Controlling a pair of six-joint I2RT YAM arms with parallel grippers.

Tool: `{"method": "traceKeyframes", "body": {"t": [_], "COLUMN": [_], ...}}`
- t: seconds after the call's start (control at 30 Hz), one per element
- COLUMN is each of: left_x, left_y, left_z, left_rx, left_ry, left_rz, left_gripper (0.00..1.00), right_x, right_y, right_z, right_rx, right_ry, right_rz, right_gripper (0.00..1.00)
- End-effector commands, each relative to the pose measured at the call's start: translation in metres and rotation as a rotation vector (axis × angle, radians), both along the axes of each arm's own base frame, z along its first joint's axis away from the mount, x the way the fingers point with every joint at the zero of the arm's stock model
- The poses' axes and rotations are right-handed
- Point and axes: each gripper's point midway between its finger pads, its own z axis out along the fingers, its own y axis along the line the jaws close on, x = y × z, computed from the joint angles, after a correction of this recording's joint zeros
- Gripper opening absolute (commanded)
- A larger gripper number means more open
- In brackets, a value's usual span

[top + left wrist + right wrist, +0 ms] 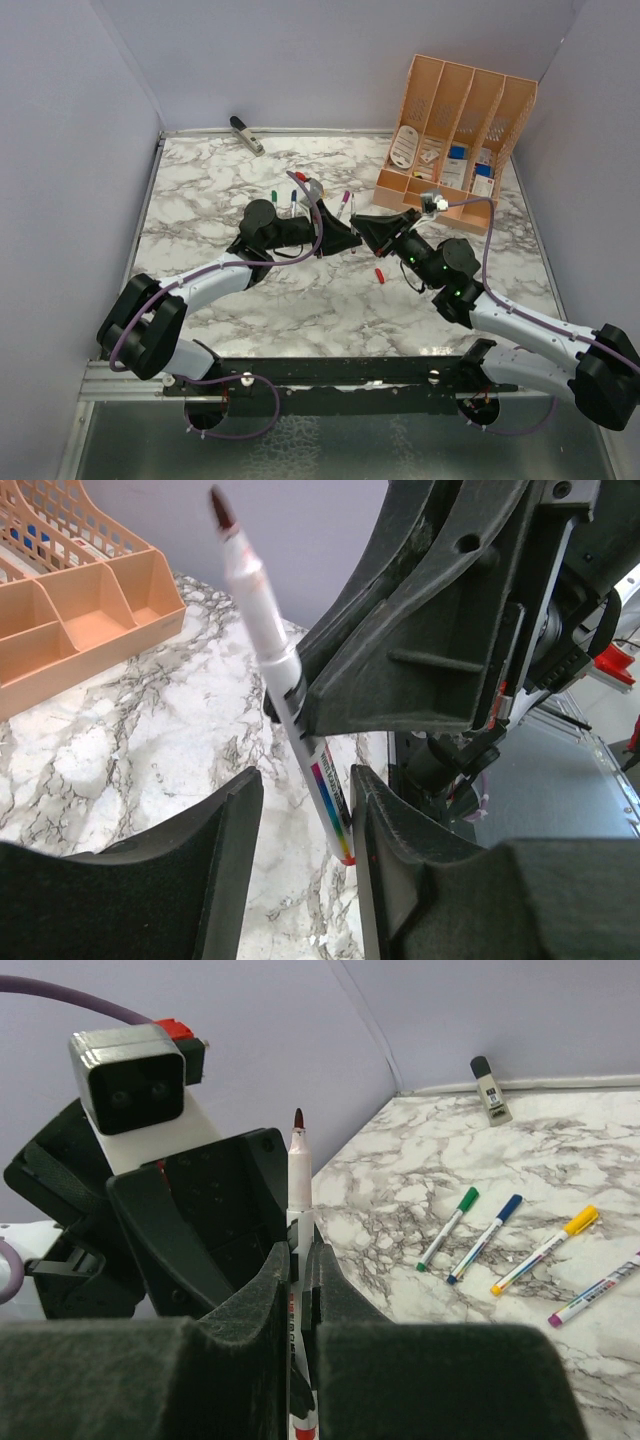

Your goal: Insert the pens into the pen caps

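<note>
My right gripper is shut on an uncapped silver pen with a dark red tip, held tip-up. In the left wrist view that pen passes between the jaws of my left gripper, which stand open, and its lower end rests against the right finger. In the top view both grippers meet above the table's middle, left and right. A loose red cap lies just in front of them. Green, blue, yellow and magenta capped pens lie side by side on the marble.
An orange desk organizer stands at the back right and also shows in the left wrist view. A grey-black stapler-like object lies at the back left by the wall. Purple walls close the table's sides and back.
</note>
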Motion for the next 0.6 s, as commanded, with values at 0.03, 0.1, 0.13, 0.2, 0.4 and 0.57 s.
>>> {"method": "traceKeyframes", "body": {"t": [0.03, 0.1, 0.13, 0.2, 0.4, 0.57], "left_x": [0.0, 0.001, 0.001, 0.001, 0.01, 0.031], "left_y": [-0.002, 0.0, 0.0, 0.001, 0.001, 0.01], "left_z": [0.013, 0.013, 0.014, 0.014, 0.001, -0.036], "left_rx": [-0.037, -0.039, -0.04, -0.041, -0.007, 0.128], "left_ry": [-0.046, -0.048, -0.05, -0.052, -0.013, 0.072], "left_rz": [0.002, 0.015, 0.019, 0.023, 0.067, 0.199], "left_gripper": [0.0, 0.0, 0.0, 0.0, 0.0, 0.0], "right_x": [-0.005, -0.002, -0.001, 0.001, 0.002, 0.002], "right_y": [0.008, 0.007, 0.006, 0.005, -0.017, -0.047], "right_z": [0.001, -0.007, -0.01, -0.015, -0.02, -0.034], "right_rx": [0.002, -0.023, -0.037, -0.069, -0.139, -0.223], "right_ry": [-0.008, 0.013, 0.024, 0.032, 0.028, 0.061], "right_rz": [0.043, 0.029, 0.021, 0.011, -0.081, -0.194], "right_gripper": [0.01, 0.01, 0.01, 0.01, 0.28, 0.32]}}
